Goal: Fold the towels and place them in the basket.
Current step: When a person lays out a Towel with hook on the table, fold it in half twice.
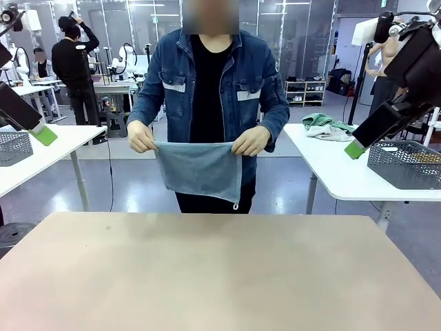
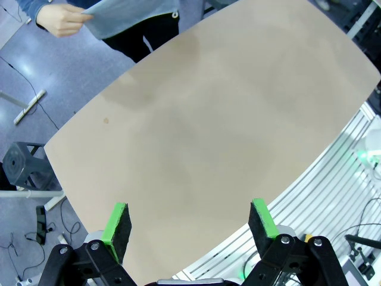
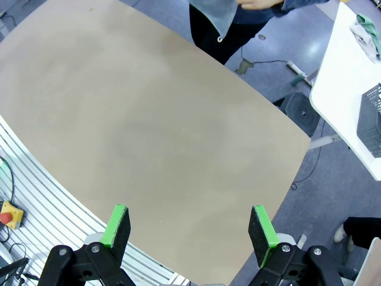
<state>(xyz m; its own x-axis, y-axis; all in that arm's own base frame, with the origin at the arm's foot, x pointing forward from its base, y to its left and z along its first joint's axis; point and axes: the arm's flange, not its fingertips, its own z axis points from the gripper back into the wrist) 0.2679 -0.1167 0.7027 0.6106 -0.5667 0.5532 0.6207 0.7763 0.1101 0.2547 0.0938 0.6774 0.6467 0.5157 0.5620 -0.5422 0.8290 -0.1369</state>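
A person at the far side of the beige table (image 1: 207,276) holds a pale blue-grey towel (image 1: 200,169) by its two top corners, so it hangs in the air past the table's far edge. The same towel appears in the wrist views (image 2: 128,12) (image 3: 214,12). A light green towel (image 1: 324,124) (image 3: 368,30) lies crumpled on the white side table at right, near a dark grey mesh basket (image 1: 406,162) (image 3: 372,119). My left gripper (image 1: 45,133) (image 2: 190,223) and right gripper (image 1: 356,148) (image 3: 190,223) hover high at the sides, both open with nothing between their fingers.
A second grey mesh basket (image 1: 14,146) stands on a white side table (image 1: 62,141) at the left. The right white side table (image 1: 331,172) lies beyond the beige table's far right corner. A red stop button (image 3: 7,215) sits below the near table edge.
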